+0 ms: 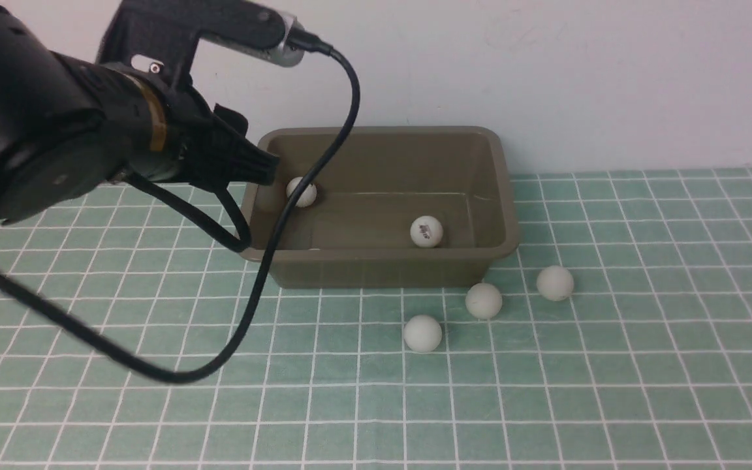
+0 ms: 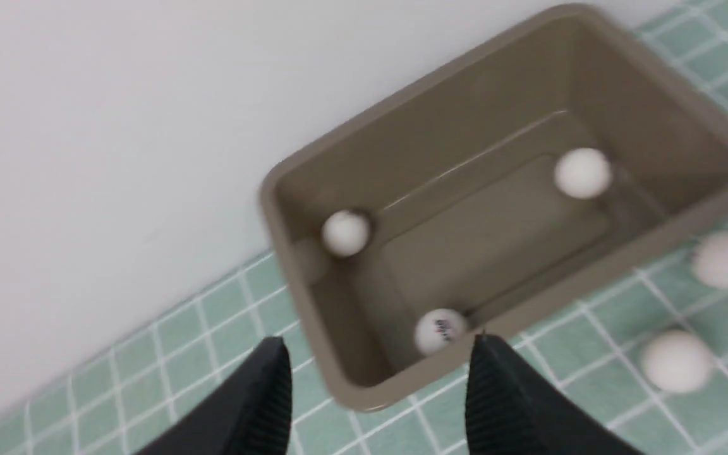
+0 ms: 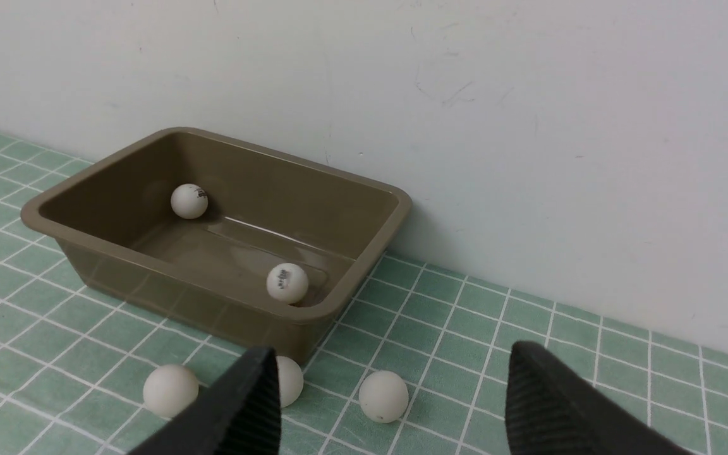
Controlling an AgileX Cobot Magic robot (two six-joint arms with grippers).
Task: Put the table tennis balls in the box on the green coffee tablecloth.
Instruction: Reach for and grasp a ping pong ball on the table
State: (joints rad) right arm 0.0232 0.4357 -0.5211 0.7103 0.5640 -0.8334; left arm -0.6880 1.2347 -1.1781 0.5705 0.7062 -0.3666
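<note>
The olive-brown box (image 1: 503,196) stands on the green checked tablecloth (image 1: 578,391) against the wall. The left wrist view shows three white balls inside it (image 2: 345,232) (image 2: 440,330) (image 2: 582,172). The front view shows only two clearly (image 1: 301,192) (image 1: 426,232). Three more balls lie on the cloth by the box's front right corner (image 1: 422,333) (image 1: 484,300) (image 1: 555,282). My left gripper (image 1: 270,171) hovers at the box's left end, open and empty (image 2: 376,354). My right gripper (image 3: 392,366) is open and empty, above the cloth near the loose balls; it is out of the front view.
A white wall (image 1: 546,78) rises right behind the box. The left arm's black cable (image 1: 252,307) loops down across the box's left front and over the cloth. The cloth runs to both sides and toward me.
</note>
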